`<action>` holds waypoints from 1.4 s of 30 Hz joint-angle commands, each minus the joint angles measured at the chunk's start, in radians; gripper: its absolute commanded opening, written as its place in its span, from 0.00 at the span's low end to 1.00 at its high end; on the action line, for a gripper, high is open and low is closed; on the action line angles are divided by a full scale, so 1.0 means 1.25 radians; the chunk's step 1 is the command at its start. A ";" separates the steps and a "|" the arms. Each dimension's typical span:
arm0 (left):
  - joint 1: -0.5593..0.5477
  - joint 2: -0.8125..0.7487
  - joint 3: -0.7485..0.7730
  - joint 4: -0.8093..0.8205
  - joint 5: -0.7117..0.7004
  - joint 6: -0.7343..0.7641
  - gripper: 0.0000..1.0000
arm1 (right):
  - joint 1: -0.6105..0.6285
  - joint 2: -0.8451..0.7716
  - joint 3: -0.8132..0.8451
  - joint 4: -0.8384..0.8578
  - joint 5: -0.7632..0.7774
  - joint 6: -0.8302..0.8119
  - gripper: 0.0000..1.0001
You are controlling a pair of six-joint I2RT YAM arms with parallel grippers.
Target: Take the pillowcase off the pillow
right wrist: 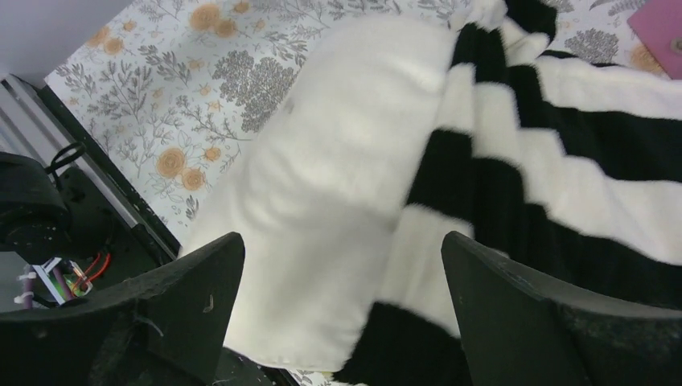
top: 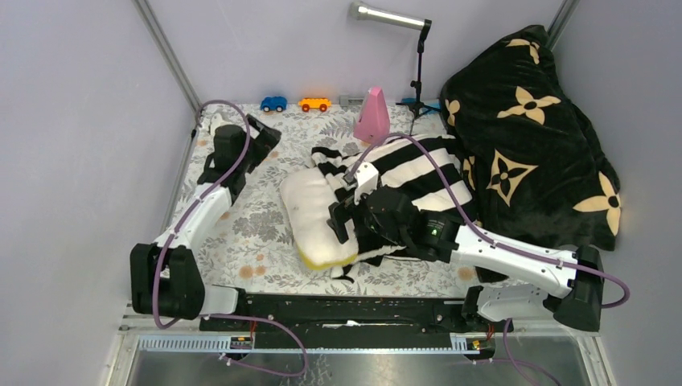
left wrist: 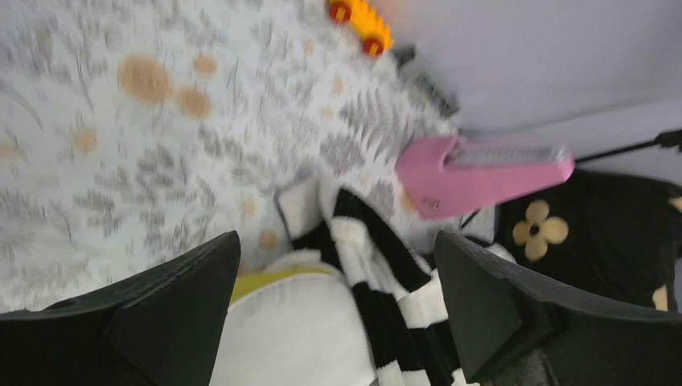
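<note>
With jaws spread wide and empty, your right end effector (right wrist: 342, 245) hangs just above the half-bared pillow (right wrist: 322, 169), the pillowcase (right wrist: 563, 161) bunched under its right finger, while your left end effector (left wrist: 338, 241), equally wide and empty, is moving quickly, apart from both, likely set up to grip fabric.

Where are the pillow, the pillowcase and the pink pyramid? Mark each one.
pillow (top: 315, 211): top view, bare cream upper face.
pillowcase (top: 430, 171): top view, striped middle part.
pink pyramid (top: 371, 119): top view, its front face.
</note>
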 commanded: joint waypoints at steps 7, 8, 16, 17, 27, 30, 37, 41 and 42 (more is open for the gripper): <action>-0.045 -0.121 -0.165 -0.048 0.149 -0.029 0.98 | -0.103 0.079 0.144 -0.105 -0.047 0.030 1.00; -0.050 -0.144 -0.179 -0.058 0.152 -0.028 0.98 | -0.116 0.105 0.157 -0.125 -0.058 0.034 1.00; -0.084 -0.296 -0.316 -0.069 0.190 -0.022 0.67 | -0.123 0.268 0.246 -0.193 -0.007 0.021 0.97; -0.084 -0.309 -0.330 -0.069 0.195 -0.022 0.58 | -0.123 0.274 0.247 -0.187 -0.005 0.022 0.97; -0.090 -0.362 -0.402 -0.149 0.212 -0.021 0.83 | -0.132 0.378 0.278 -0.158 0.078 0.015 1.00; -0.091 -0.369 -0.413 -0.158 0.220 -0.015 0.90 | -0.132 0.408 0.298 -0.157 0.098 0.013 1.00; -0.094 -0.317 -0.461 -0.035 0.347 -0.029 0.95 | -0.135 0.471 0.326 -0.182 0.163 0.015 0.96; -0.116 -0.255 -0.491 0.110 0.414 -0.077 0.95 | -0.147 0.468 0.318 -0.183 0.179 0.018 0.84; -0.128 -0.233 -0.491 0.132 0.417 -0.083 0.94 | -0.151 0.467 0.315 -0.182 0.180 0.018 0.78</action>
